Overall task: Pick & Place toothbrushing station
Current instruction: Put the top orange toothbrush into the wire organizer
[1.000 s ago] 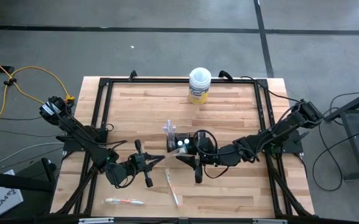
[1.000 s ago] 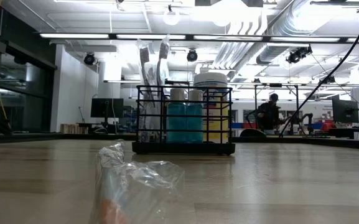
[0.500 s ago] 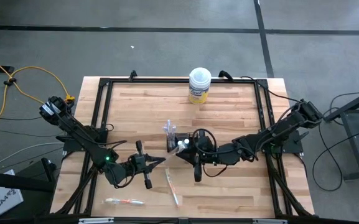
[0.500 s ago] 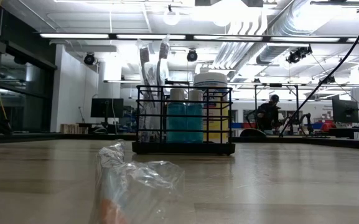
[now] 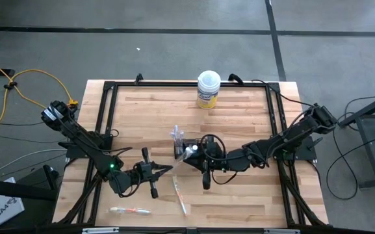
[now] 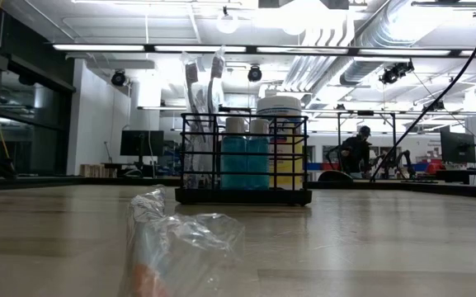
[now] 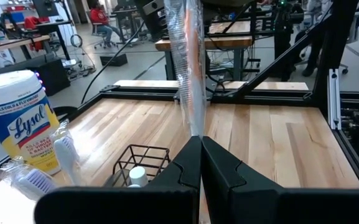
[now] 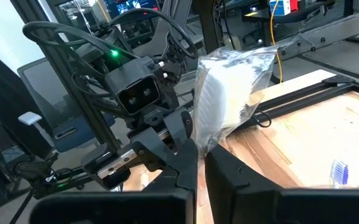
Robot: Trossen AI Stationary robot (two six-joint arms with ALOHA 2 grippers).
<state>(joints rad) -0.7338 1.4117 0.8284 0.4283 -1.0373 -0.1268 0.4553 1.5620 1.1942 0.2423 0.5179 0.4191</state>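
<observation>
Centrally on the wooden table (image 5: 239, 117) stands the black wire-mesh holder (image 5: 191, 149), with wrapped pale toothbrushes (image 6: 203, 78) rising from one end and two teal white-capped tubes (image 6: 246, 157) upright inside it, as the low view shows. Seen from above, the right gripper (image 5: 188, 155) reaches in from the right and sits right at the holder; its own wrist view shows its two dark fingers (image 8: 182, 158) pressed together on the lower end of a toothbrush in clear wrapping (image 8: 226, 93), whose white bristled head stands up above the fingertips. The left gripper (image 5: 169, 168) is held well above the table just to the front-left of the holder, and in its wrist view its fingers (image 7: 188, 165) are likewise closed, pinching the bottom of a slim toothbrush in a clear sleeve (image 7: 188, 62) that stands upright from the tips. Another wrapped toothbrush (image 5: 180, 195) lies flat on the boards between the two grippers and the front edge, and one more with an orange part (image 5: 130, 210) lies near the front-left corner; a crumpled clear wrapper with something orange inside fills the near foreground of the low view, though which of the two it is I cannot tell. A yellow round tub with a white lid (image 5: 208, 89) stands at the far edge, well apart from the holder.
</observation>
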